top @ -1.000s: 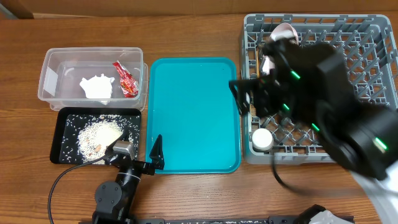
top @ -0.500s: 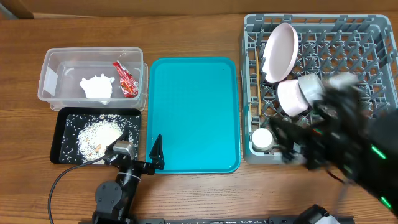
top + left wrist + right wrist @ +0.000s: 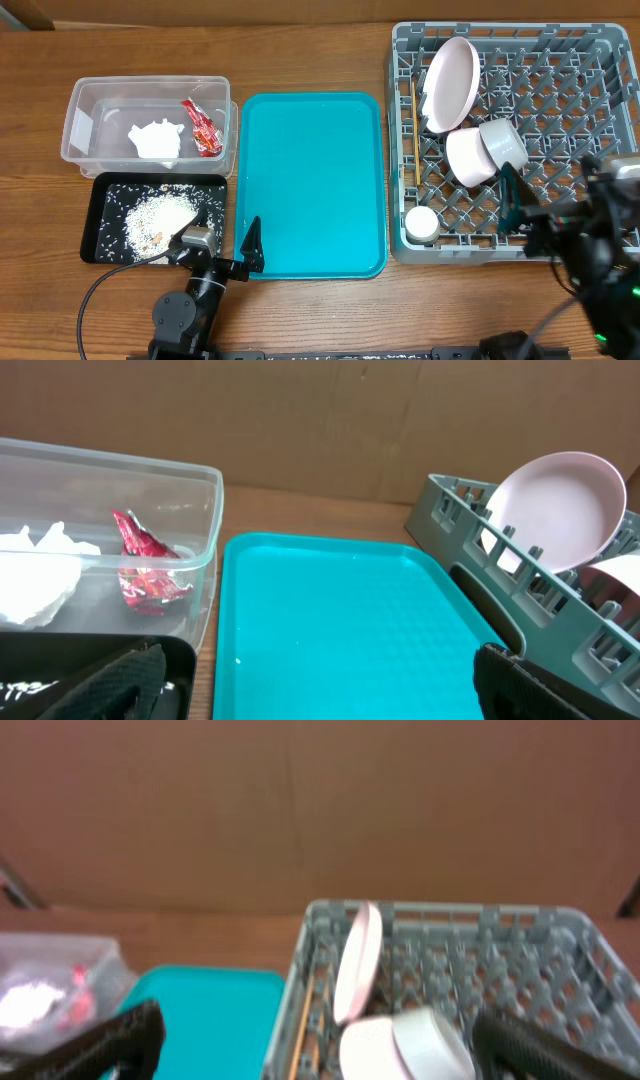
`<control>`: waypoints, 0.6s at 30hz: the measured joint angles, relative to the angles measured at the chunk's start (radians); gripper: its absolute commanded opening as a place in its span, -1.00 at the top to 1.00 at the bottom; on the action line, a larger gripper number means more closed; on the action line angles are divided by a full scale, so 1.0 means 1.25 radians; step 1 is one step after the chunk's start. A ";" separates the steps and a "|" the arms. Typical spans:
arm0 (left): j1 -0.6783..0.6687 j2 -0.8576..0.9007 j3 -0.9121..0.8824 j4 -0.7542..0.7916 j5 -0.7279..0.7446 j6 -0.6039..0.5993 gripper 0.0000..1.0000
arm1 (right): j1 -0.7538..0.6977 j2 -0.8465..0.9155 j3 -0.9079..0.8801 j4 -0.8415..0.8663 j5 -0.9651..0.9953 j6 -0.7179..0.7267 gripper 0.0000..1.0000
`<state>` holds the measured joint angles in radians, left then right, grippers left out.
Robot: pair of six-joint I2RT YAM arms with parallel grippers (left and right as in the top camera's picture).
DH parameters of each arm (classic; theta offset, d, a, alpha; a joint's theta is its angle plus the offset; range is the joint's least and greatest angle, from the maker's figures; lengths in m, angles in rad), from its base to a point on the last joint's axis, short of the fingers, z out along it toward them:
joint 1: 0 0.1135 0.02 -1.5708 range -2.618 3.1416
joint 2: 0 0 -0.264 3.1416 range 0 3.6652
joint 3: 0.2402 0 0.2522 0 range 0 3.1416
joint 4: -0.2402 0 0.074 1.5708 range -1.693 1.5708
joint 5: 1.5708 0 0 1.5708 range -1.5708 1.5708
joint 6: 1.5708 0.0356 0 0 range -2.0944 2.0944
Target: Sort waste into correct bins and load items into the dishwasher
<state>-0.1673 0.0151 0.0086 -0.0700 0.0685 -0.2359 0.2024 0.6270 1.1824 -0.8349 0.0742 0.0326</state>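
The grey dishwasher rack point(image 3: 500, 36) holds the white plate point(image 3: 450, 84) on edge, a pale pink bowl point(image 3: 466, 158), a grey-white bowl point(image 3: 504, 142), a small white cup point(image 3: 421, 222) and the chopsticks point(image 3: 411, 130). The clear tub point(image 3: 76, 122) contains the red sauce packet point(image 3: 202, 127) and crumpled white paper point(image 3: 157, 140). Rice point(image 3: 160, 214) lies in the black tray point(image 3: 108, 242). My right gripper point(image 3: 550, 188) hangs open and empty over the rack's front right. Between the black tray and the turquoise tray, my left gripper point(image 3: 226, 236) is open and empty.
A large turquoise tray point(image 3: 310, 185) lies bare between the bins and the rack. In the left wrist view it point(image 3: 340, 620) fills the space between my fingers, with the tub point(image 3: 205, 510) to the left and the rack point(image 3: 470, 550) to the right. A cardboard wall stands behind the table.
My right arm has drawn back from over the rack's left side toward the front right, uncovering the plate and both bowls resting in the rack. The left arm has not moved.
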 measured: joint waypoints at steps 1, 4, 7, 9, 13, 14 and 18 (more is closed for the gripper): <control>0.000 0.000 0.000 0.000 0.000 0.000 -1.00 | -0.014 -0.023 -0.055 0.042 -0.010 -0.002 -1.00; 0.000 0.000 0.000 0.000 0.000 0.000 -1.00 | -0.043 -0.112 -0.232 0.160 -0.033 -0.005 -1.00; 0.000 0.000 0.000 0.000 0.000 0.000 -1.00 | -0.051 -0.207 -0.382 0.233 -0.045 -0.006 -1.00; 0.000 0.000 0.000 0.000 0.000 0.000 -1.00 | -0.052 -0.262 -0.461 0.271 -0.050 -0.006 -1.00; 0.000 0.000 0.000 0.000 0.000 0.000 -1.00 | -0.052 -0.363 -0.604 0.349 -0.056 -0.006 -1.00; 0.000 0.000 0.000 0.000 0.000 0.000 -1.00 | -0.052 -0.392 -0.643 0.370 -0.057 -0.006 -0.99; 0.000 0.000 0.000 0.000 0.000 0.000 -1.00 | -0.052 -0.452 -0.734 0.430 -0.057 -0.006 -1.00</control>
<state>-0.1673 0.0151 0.0086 -0.0700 0.0685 -0.2359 0.1379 0.0620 0.2646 -0.2970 0.0032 0.0250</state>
